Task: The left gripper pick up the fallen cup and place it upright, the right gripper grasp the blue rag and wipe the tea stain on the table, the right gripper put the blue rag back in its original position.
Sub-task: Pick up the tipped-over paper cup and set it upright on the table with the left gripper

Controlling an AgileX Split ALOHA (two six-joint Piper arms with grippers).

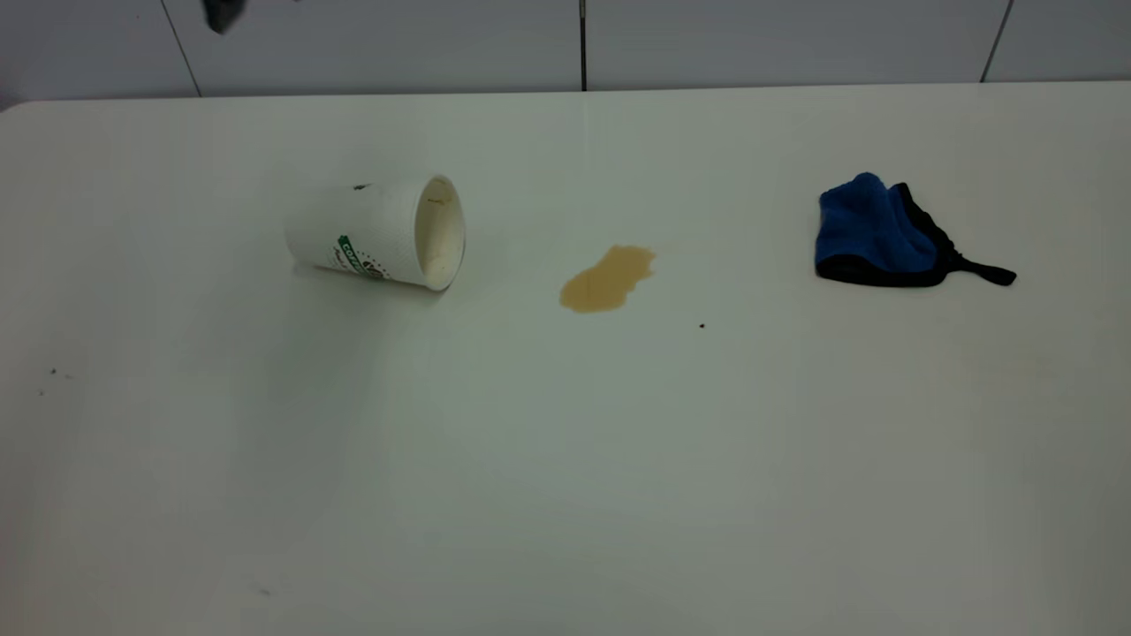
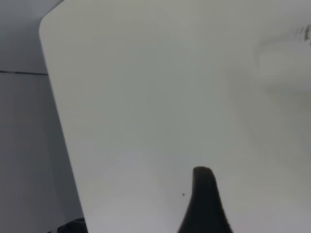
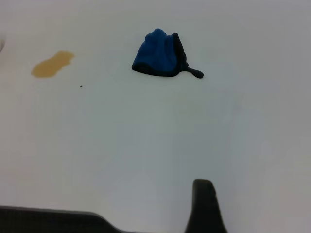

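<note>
**Lying Spilled: Cup Down, Stain and Rag Untouched**

Lying on its side on the table [image 1: 565, 459], the cup [image 1: 380, 234] points its open mouth toward the tea stain [image 1: 607, 278], a tan puddle just beside it but not touching. Well apart on the far side of the stain sits the blue rag [image 1: 879, 231], bunched up, its black strap tail trailing away from the puddle. A tiny dark speck [image 1: 702, 326] lies between stain and rag (nearer the stain). Nothing stands between these three things.

My left hand [image 2: 204, 201] hovers over bare table near a rounded corner; only one finger shows, so I cannot tell whether it is released or clenched. My right hand [image 3: 204, 206] hangs above the table with the rag and stain ahead of it; again one finger shows, and I cannot tell its state.
</note>
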